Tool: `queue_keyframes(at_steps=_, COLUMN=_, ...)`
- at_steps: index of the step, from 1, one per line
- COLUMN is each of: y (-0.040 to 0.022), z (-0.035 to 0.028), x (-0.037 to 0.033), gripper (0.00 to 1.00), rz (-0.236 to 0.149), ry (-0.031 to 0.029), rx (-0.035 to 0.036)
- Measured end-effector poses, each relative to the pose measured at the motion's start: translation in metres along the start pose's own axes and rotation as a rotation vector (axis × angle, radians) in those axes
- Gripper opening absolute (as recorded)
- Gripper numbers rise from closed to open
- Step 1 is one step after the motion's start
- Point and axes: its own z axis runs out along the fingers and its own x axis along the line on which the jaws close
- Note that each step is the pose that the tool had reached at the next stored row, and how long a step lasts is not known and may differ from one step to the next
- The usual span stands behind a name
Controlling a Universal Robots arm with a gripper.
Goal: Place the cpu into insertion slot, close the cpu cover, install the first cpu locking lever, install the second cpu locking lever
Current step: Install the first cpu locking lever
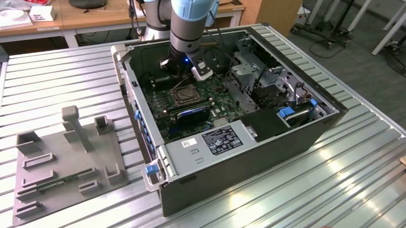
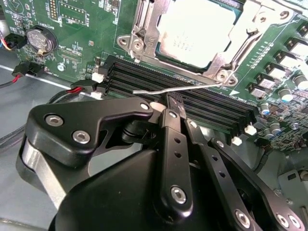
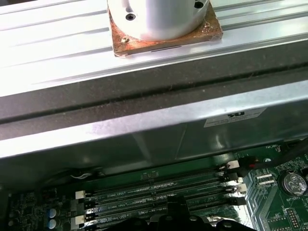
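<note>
Nearest us in the second wrist view, the gripper [image 2: 172, 102] has its 2 black fingers pressed together. Their tips sit right at a thin wire locking lever [image 2: 149, 91], but they do not pinch it. The locking lever lies across 4 black memory slots [image 2: 216, 109]. Just beyond, the cpu cover [image 2: 243, 36] is folded flat on the insertion slot [image 1: 184, 96], with the cpu [image 2: 195, 29] seated in its window. In the exterior view, the computer case [image 1: 304, 137] lies open on a ribbed metal table [image 1: 355, 180].

free: above insertion slot [image 1: 184, 95] | blocking: case wall [image 1: 129, 71], drive cage [image 1: 250, 71] | memory slots [image 2: 216, 108] side: seemingly tight
</note>
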Motion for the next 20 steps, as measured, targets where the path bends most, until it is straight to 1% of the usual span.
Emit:
queue_keyframes(at_steps=7, y=0.0018, z=0.0006, x=0.0027, gripper=0.10, rz=0.000, ry=0.0008, rx=-0.0039)
queue_keyframes(at_steps=14, y=0.0019, z=0.0006, x=0.0032, gripper=0.10, rz=0.000, ry=0.0008, rx=-0.0041)
queue_keyframes(at_steps=20, y=0.0025, z=-0.0011, x=0.0032, gripper=0.10, rz=0.000, ry=0.0009, rx=-0.0039)
